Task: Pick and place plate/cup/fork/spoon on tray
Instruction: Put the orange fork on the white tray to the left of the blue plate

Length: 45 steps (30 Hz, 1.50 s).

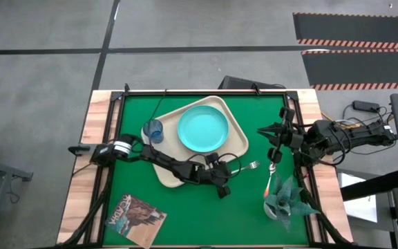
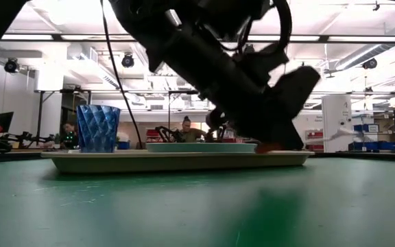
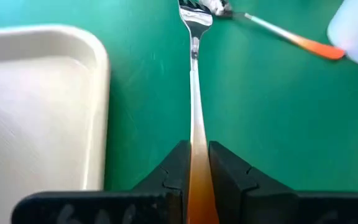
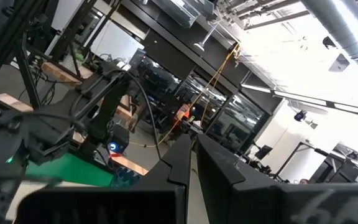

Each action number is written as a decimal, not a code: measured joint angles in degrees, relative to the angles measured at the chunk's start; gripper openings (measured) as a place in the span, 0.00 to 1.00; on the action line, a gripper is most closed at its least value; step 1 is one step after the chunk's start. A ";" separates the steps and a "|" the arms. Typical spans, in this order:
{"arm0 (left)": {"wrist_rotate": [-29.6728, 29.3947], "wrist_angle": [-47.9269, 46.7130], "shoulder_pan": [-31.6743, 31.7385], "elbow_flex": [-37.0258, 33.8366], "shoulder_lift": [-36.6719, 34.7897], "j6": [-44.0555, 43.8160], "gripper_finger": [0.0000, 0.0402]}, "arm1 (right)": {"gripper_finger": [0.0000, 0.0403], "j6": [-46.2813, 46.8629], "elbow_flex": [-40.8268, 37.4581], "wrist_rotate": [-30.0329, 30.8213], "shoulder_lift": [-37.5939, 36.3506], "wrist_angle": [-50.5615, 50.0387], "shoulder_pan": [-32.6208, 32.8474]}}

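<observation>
The beige tray [image 1: 232, 145] lies mid-table, with the turquoise plate [image 1: 203, 129] on it and the blue cup [image 1: 153, 130] standing at its left end; both also show in the low view, plate [image 2: 201, 146] and cup [image 2: 98, 127]. My left gripper [image 1: 226, 173] reaches across the tray's near corner and is shut on the fork [image 1: 247, 167]. The spoon [image 1: 271, 174] lies on the green mat just right of the fork's tines [image 3: 194, 15]. My right gripper [image 1: 264, 130] waits at the table's right edge, shut and empty [image 4: 191, 162]. My left gripper [image 3: 197, 165] pinches the fork's red-orange handle [image 3: 197, 152] between its two fingers. The fingers come low from the table's left and lie along the fork, which runs straight on from them toward the right. Whether the tines rest on the mat, I cannot tell.
A potted artificial plant [image 1: 285, 197] stands at the near right, close to the spoon's orange handle [image 3: 319, 48]. A magazine [image 1: 137, 214] lies at the near left. Bare green mat [image 1: 206, 214] lies on the tray's near side.
</observation>
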 joint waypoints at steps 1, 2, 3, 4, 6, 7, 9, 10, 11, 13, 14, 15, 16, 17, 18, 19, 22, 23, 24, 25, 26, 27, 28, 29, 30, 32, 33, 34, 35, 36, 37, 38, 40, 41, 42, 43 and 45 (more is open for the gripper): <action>0.01 0.02 -0.01 -0.05 -0.45 0.52 0.07 | 0.04 0.06 0.00 0.00 0.00 0.00 0.00; 0.03 -0.16 -0.01 -0.28 -1.11 1.26 0.07 | 0.04 0.09 0.00 0.00 -0.06 0.02 0.00; 0.03 -0.58 -0.01 -0.53 -1.83 1.80 0.07 | 0.04 0.10 0.00 0.00 -0.13 -0.02 0.02; 0.03 -0.57 -0.01 -0.71 -2.50 2.78 0.07 | 0.04 0.16 0.00 0.02 -0.23 0.04 0.02; 0.05 -0.95 -0.01 -2.14 -4.82 4.54 0.07 | 0.04 0.33 0.00 0.07 -0.91 -0.02 0.02; 0.11 -0.81 -0.01 -3.10 -6.22 5.63 0.07 | 0.04 0.78 0.00 0.07 -1.19 0.13 0.02; 0.26 0.32 -0.10 -5.53 -9.09 7.79 0.07 | 0.04 1.62 0.00 0.55 -2.38 0.02 0.02; 0.66 1.43 -0.24 -7.21 -10.85 9.00 0.07 | 0.04 2.19 0.00 0.61 -2.89 0.11 0.02; 1.06 3.33 -0.41 -8.90 -12.30 10.24 0.07 | 0.04 2.81 0.00 1.17 -3.42 0.17 0.02; 3.24 8.88 -0.75 -12.57 -15.78 12.76 0.08 | 0.04 3.89 0.00 1.32 -4.64 -0.42 0.02; 4.45 11.29 -0.82 -14.65 -17.58 14.52 0.08 | 0.04 4.11 0.00 1.17 -4.94 -1.07 0.02; 6.19 14.61 -0.94 -16.57 -19.45 16.35 0.08 | 0.04 4.22 0.00 0.98 -5.34 -1.75 0.02; 8.08 18.18 -1.12 -18.64 -20.98 18.53 0.08 | 0.04 4.22 0.00 0.95 -5.78 -2.28 0.02; 9.62 21.60 -1.19 -20.76 -22.64 20.59 0.08 | 0.04 4.26 0.00 0.79 -5.79 -2.76 0.02; 11.02 24.99 -1.32 -22.95 -24.25 22.66 0.08 | 0.04 4.31 0.00 0.38 -5.73 -3.21 0.02; 11.92 29.04 -1.35 -24.86 -25.43 24.59 0.08 | 0.04 4.33 0.00 0.02 -5.77 -3.37 0.02; 12.88 39.21 -1.43 -30.17 -29.30 29.75 0.08 | 0.04 4.90 0.02 -2.92 -4.78 -2.54 0.06; 13.46 42.03 -1.39 -31.48 -30.42 31.21 0.08 | 0.04 5.34 0.08 -4.01 -4.33 -2.26 0.04; 13.62 43.81 -1.37 -32.98 -31.61 32.48 0.08 | 0.04 5.57 0.05 -5.00 -3.79 -2.37 0.04; 13.88 45.54 -1.29 -34.17 -32.48 33.64 0.08 | 0.04 5.95 0.02 -5.87 -3.05 -2.28 0.04; 14.26 47.27 -1.29 -34.96 -32.97 34.87 0.08 | 0.04 6.44 0.02 -6.58 -2.35 -1.88 0.04; 14.83 48.91 -1.27 -35.76 -33.48 36.00 0.08 | 0.04 6.93 0.02 -6.92 -1.74 -1.38 0.02; 15.79 50.43 -1.26 -36.47 -34.02 37.15 0.08 | 0.04 7.15 0.02 -7.25 -0.91 -0.62 0.02; 17.55 52.39 -1.19 -36.95 -34.38 38.01 0.08 | 0.04 7.36 0.02 -7.64 0.03 0.23 0.02; 19.53 54.51 -1.11 -37.10 -34.60 38.77 0.08 | 0.04 7.52 0.02 -7.77 1.01 1.14 0.02; 22.50 57.66 -1.00 -37.50 -35.22 39.24 0.08 | 0.04 7.76 0.02 -8.12 3.47 3.65 0.02; 23.84 58.94 -0.85 -37.43 -35.29 39.24 0.08 | 0.04 7.85 0.02 -8.15 4.91 4.96 0.02; 25.13 59.28 -0.75 -37.39 -35.47 39.23 0.08 | 0.04 7.91 0.02 -8.16 6.40 6.39 0.02; 26.21 59.50 -0.66 -37.27 -35.53 39.21 0.08 | 0.04 7.91 0.02 -8.31 8.03 7.92 0.02; 27.06 59.70 -0.59 -37.06 -35.53 39.18 0.08 | 0.04 7.95 0.02 -8.89 9.70 9.61 0.02; 27.75 59.76 -0.55 -36.90 -35.57 39.16 0.08 | 0.04 7.99 0.02 -9.61 11.44 11.27 0.02; 28.23 59.76 -0.54 -36.83 -35.62 39.15 0.08 | 0.04 7.98 0.02 -10.50 13.17 13.04 0.02; 28.45 59.80 -0.47 -36.71 -35.68 39.13 0.08 | 0.04 8.16 0.45 -12.43 16.78 15.83 0.02; 28.45 59.80 -0.43 -36.71 -35.70 39.13 0.08 | 0.04 8.46 1.25 -12.80 18.62 16.29 0.02; 28.45 59.78 -0.40 -36.73 -35.70 39.12 0.08 | 0.04 8.59 2.34 -13.28 20.41 16.45 0.02; 28.45 59.78 -0.37 -36.73 -35.70 39.11 0.08 | 0.04 8.57 3.19 -13.73 22.16 16.22 0.02; 28.45 59.80 -0.32 -36.79 -35.70 39.09 0.08 | 0.04 8.60 4.60 -14.47 25.74 14.96 0.02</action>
